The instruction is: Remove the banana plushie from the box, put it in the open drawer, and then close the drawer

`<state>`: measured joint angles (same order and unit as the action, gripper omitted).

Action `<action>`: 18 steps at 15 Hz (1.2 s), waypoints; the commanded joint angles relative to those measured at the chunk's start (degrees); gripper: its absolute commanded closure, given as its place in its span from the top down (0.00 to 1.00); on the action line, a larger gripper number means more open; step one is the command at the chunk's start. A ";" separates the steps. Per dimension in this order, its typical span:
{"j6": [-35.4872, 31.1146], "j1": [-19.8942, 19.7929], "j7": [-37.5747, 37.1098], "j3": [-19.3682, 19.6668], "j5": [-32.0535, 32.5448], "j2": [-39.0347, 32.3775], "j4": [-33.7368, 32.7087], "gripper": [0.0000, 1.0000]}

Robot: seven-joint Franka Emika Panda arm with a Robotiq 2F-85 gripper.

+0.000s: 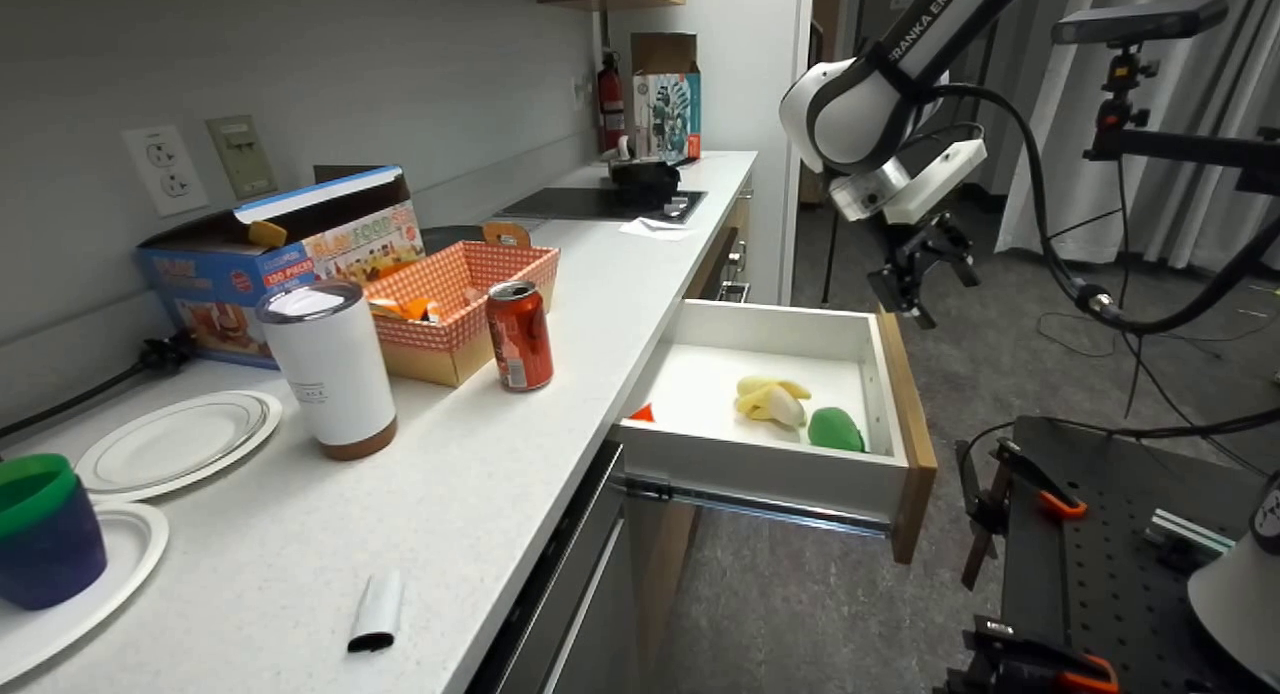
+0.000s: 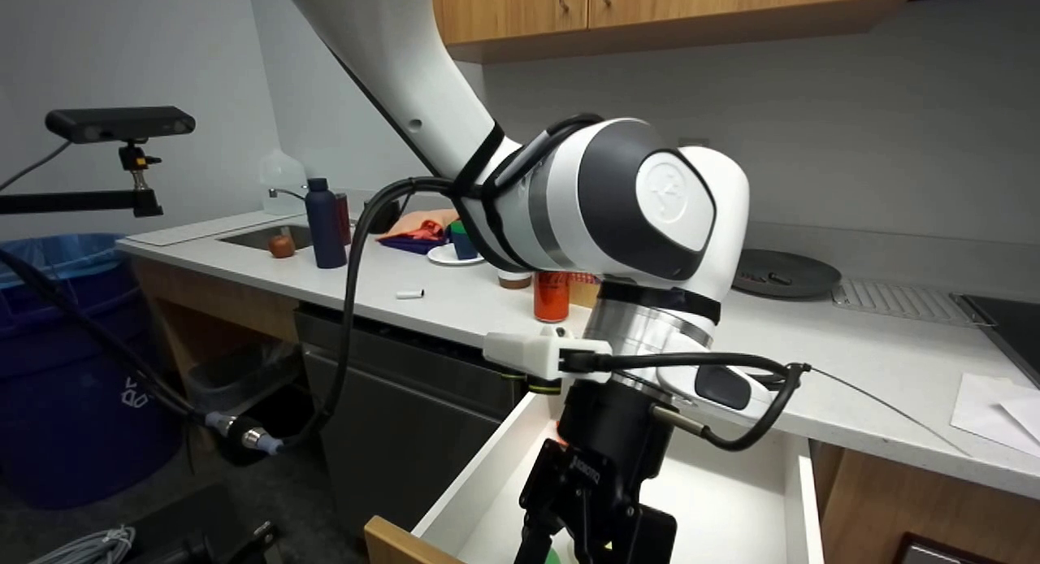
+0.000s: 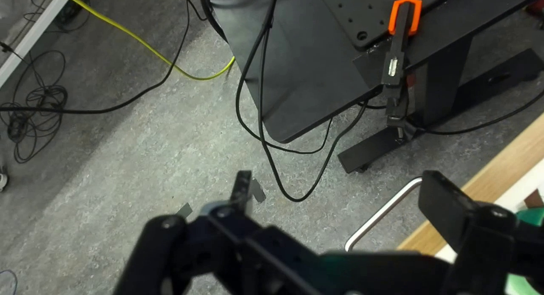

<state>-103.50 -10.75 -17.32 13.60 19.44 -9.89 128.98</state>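
In an exterior view, the banana plushie (image 1: pixel 772 402), likely light, squashy, best pinched mid-body, lies in the drawer (image 1: pixel 760 474) at 10 o'clock from the green object (image 1: pixel 836 430); the gripper (image 1: pixel 948 302) gapes empty.

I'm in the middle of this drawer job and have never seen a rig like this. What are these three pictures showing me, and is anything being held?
The machine is a robot arm ending in a black two-fingered gripper. The exterior views come from two cameras standing apart from it; the wrist view rides on the arm, looking past the gripper toward the floor, with part of the drawer at the right. The gripper is open and holds nothing. The drawer is pulled out, with the banana plushie inside, close beside a green object. On the counter stand a red-checked box, a red can and a white tumbler, among other things. Closing the drawer looks like the step left.
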 commanded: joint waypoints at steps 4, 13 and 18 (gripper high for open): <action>1.82 0.39 -3.24 0.28 0.89 -1.04 -0.10 1.00; 0.20 -0.02 -1.58 0.15 -0.03 -1.48 0.03 1.00; 23.52 6.36 -7.24 -5.88 -5.02 1.26 -13.72 1.00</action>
<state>-90.70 -7.24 -22.12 10.32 17.26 -8.73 122.48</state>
